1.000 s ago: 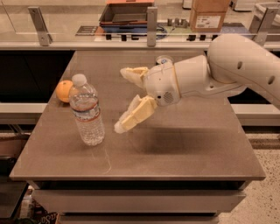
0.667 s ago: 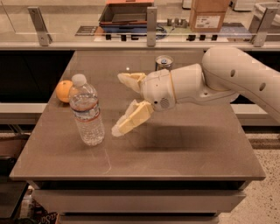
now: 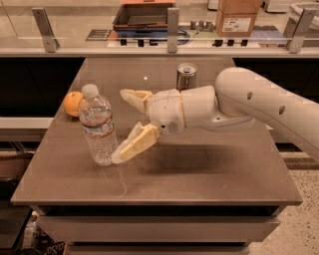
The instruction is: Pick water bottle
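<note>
The water bottle (image 3: 97,125) is clear ribbed plastic with a white cap and a pale label band. It stands on the left part of the brown table (image 3: 199,169) and is upright. My gripper (image 3: 122,124) is open right beside it on its right. The near finger (image 3: 133,145) reaches the bottle's lower side and seems to touch it. The far finger (image 3: 133,96) is behind and right of the bottle's upper part. The white arm comes in from the right.
An orange (image 3: 73,103) lies just behind and left of the bottle. A silver drink can (image 3: 187,75) stands at the back middle, behind my arm. A glass-railed counter with a tray (image 3: 144,15) and a cardboard box (image 3: 238,17) runs behind the table.
My gripper has moved left toward the bottle, fingers still open. The near finger now reaches the bottle's base, and the bottle still stands upright. More of the can now shows behind the arm.
</note>
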Controlling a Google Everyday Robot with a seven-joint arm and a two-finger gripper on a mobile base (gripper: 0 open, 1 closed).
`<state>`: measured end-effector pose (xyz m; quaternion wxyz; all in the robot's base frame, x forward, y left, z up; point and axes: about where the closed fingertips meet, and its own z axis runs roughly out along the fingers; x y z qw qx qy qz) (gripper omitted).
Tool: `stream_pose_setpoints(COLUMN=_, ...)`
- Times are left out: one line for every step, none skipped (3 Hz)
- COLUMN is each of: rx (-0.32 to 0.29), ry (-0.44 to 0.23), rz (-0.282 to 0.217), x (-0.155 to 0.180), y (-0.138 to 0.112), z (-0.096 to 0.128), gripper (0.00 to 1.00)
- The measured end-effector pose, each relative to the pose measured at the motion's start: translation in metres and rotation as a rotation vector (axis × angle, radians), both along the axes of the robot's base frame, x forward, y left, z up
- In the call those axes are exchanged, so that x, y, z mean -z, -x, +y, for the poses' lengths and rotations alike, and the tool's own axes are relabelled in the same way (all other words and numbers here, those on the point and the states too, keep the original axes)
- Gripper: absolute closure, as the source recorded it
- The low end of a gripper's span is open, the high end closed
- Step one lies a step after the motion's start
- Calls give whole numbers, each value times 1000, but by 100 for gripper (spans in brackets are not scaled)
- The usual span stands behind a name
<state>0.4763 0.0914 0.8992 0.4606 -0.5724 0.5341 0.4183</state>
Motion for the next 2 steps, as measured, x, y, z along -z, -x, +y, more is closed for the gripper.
stream_pose_setpoints(rx=-19, ry=-50, rz=-14, x=-2, y=2, z=15, gripper=0)
stream_pose_setpoints(rx=-39, ry=-96, rz=-19, x=-2, y=2, z=28, gripper=18)
